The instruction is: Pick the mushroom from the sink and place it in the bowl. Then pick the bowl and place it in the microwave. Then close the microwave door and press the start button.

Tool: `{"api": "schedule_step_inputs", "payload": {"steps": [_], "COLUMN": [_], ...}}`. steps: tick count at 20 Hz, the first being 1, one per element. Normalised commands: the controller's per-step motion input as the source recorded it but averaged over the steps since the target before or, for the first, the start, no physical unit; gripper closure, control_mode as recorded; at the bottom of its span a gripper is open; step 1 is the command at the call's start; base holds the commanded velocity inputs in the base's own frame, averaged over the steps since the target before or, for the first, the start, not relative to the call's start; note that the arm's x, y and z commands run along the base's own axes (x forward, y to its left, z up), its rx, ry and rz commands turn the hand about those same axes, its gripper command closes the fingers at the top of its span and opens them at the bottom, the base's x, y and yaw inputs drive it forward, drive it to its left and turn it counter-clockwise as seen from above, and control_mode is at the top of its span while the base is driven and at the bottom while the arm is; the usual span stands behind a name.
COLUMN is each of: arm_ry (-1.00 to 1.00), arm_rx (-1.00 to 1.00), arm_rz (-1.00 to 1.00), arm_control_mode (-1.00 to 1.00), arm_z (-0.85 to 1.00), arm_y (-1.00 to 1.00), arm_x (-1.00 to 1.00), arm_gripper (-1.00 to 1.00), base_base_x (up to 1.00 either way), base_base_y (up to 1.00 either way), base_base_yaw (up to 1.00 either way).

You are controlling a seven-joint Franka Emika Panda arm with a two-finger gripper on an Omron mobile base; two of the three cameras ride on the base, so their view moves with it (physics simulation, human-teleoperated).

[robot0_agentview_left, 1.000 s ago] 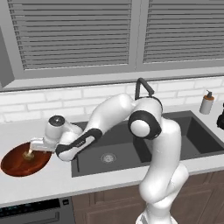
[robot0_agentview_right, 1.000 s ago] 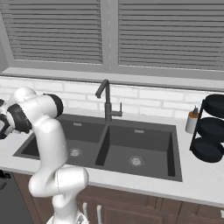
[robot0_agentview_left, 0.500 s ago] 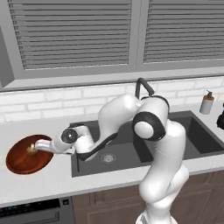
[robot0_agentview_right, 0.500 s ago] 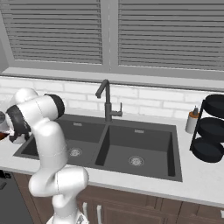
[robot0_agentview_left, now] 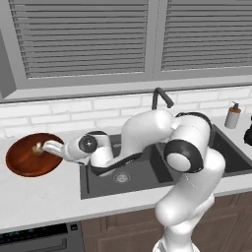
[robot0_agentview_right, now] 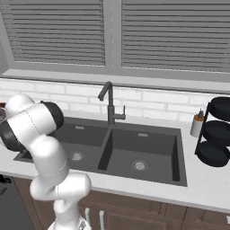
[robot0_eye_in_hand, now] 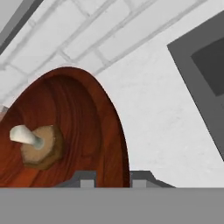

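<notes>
Fingers [robot0_eye_in_hand: 113, 176] lower; mushroom [robot0_eye_in_hand: 37, 144] visible

The mushroom [robot0_eye_in_hand: 38, 146] lies in the bowl [robot0_agentview_left: 24, 165], which the gripper holds above the counter [robot0_agentview_left: 49, 202] left of the sink [robot0_agentview_right: 148, 155], before the brick wall [robot0_agentview_left: 74, 110].

Soap dispenser [robot0_agentview_left: 232, 115] sits at the tabletop's back right edge by the brick wall, next to what looks like a black tiered rack [robot0_agentview_right: 215, 132].
</notes>
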Motion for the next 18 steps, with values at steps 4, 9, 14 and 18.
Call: {"api": "schedule_step_inputs", "payload": {"steps": [4, 9, 14, 18], "arm_ry": [0.02, 0.15, 0.06, 0.04], "arm_rx": [0.0, 0.0, 0.0, 0.0], "arm_rz": [-0.31, -0.44, -0.35, -0.25], "arm_control_mode": [-1.0, -1.0, -1.0, -1.0], "arm_z": [0.72, 0.68, 0.87, 0.87], "arm_y": [-0.07, -0.42, -0.56, -0.58], "arm_x": [-0.3, -0.14, -0.21, -0.2], "arm_gripper": [1.0, 1.0, 1.0, 1.0], "base_base_x": [0.0, 0.0, 0.0, 0.0], "base_base_y": [0.0, 0.0, 0.0, 0.0], "base_base_yaw": [0.0, 0.0, 0.0, 0.0]}}
